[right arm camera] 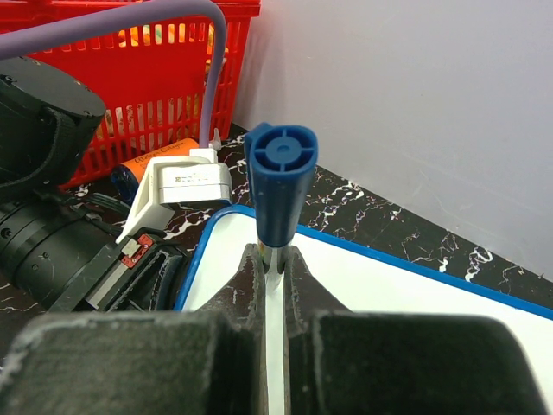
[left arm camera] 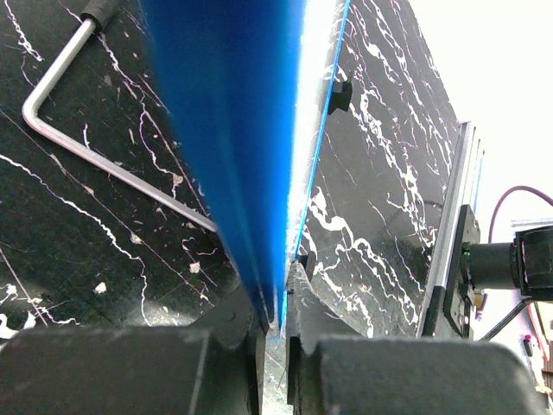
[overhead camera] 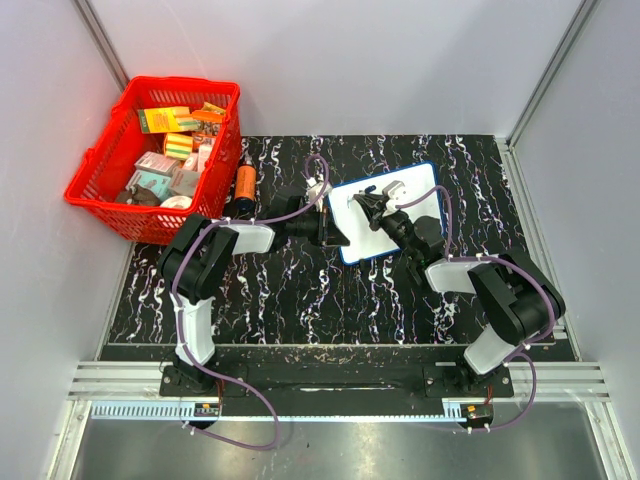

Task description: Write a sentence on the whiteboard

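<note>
The whiteboard [overhead camera: 358, 240] is a small white rectangle with a thin blue rim and rounded corners. It sits askew on the black, white-veined table [overhead camera: 280, 300], right of the red basket [overhead camera: 110, 185].

The left gripper [overhead camera: 330, 228] has its fingers [left arm camera: 173, 372] closed on the board's left edge. In its wrist view the blue rim [left arm camera: 251, 156] runs straight out from between them, blurred by closeness. The right gripper [overhead camera: 368, 205] hangs over the board's middle, pinching a blue marker [right arm camera: 281, 186] that stands upright, capped end toward the camera, with the white surface [right arm camera: 389, 285] below.

The marker's tip is hidden behind the fingers [right arm camera: 155, 363], so whether it touches the board cannot be told. From above, both grippers cover much of the surface, and any writing is too small to make out. Whether the gripped edge is lifted off the table is unclear. A bent metal rod [left arm camera: 86, 156] juts from under the board, one end cut off by it
</note>
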You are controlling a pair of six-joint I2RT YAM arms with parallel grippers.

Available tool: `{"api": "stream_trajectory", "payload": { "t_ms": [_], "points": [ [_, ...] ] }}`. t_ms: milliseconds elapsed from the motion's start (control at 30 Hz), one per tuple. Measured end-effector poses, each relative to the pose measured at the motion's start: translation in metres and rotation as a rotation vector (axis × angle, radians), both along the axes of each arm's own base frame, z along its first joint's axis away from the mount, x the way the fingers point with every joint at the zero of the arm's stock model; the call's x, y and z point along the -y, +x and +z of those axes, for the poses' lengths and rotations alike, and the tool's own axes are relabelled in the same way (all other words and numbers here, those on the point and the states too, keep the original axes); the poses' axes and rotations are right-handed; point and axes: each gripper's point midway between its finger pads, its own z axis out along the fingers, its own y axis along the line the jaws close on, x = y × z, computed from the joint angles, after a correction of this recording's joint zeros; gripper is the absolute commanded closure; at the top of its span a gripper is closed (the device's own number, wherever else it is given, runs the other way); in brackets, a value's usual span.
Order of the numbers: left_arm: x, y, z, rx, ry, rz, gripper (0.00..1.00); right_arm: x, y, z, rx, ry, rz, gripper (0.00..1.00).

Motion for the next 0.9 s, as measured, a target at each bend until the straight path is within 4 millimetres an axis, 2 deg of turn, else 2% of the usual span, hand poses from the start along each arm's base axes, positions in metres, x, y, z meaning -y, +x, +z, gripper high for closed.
{"api": "stream_trajectory", "payload": {
  "t_ms": [900],
  "points": [
    [0.0002, -0.0002, 0.0001, -0.003, -0.001, 0.001, 1.00, 0.0099, 0.0078, 0.0041, -0.004, 0.022, -0.035, 1.00]
  ]
}}
